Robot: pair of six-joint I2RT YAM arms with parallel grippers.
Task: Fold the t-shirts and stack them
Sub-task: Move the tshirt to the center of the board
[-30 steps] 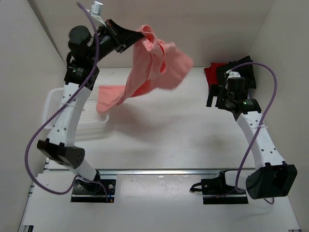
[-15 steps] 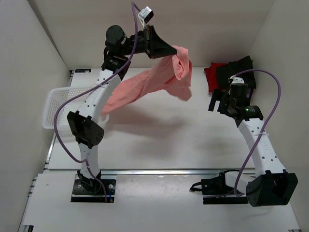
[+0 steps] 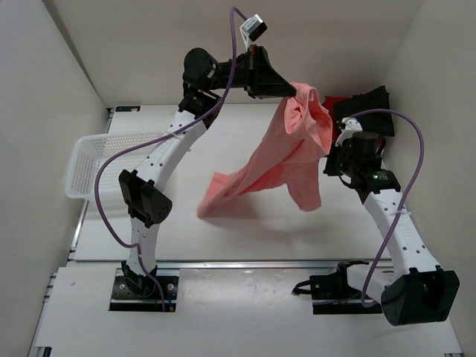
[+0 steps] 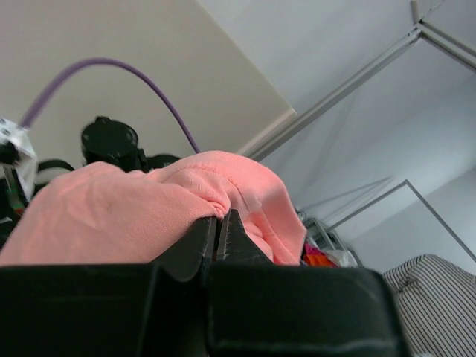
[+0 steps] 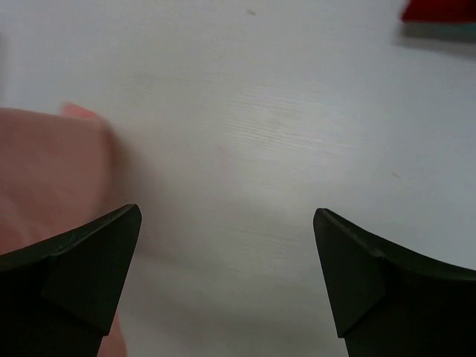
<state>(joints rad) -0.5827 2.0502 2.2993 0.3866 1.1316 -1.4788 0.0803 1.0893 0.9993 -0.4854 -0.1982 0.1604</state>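
Note:
My left gripper (image 3: 288, 88) is raised high over the table's back middle and is shut on a bunched edge of the salmon-pink t-shirt (image 3: 286, 158). The shirt hangs down from it, its lower end trailing to the table at the middle. In the left wrist view the jaws are pressed together on the pink cloth (image 4: 134, 216). My right gripper (image 3: 331, 162) is open and empty, low over the table just right of the hanging shirt, whose edge shows at the left of the right wrist view (image 5: 44, 178). Folded red (image 3: 332, 102) and black (image 3: 368, 104) t-shirts lie at the back right.
A white lattice basket (image 3: 93, 160) stands at the left edge of the table. White walls close in the back and both sides. The red shirt's corner shows at the top right of the right wrist view (image 5: 442, 11).
My left gripper has swung from the back left to the right with the pink shirt, which now hangs over the table's middle beside my right gripper. The right arm has shifted slightly.

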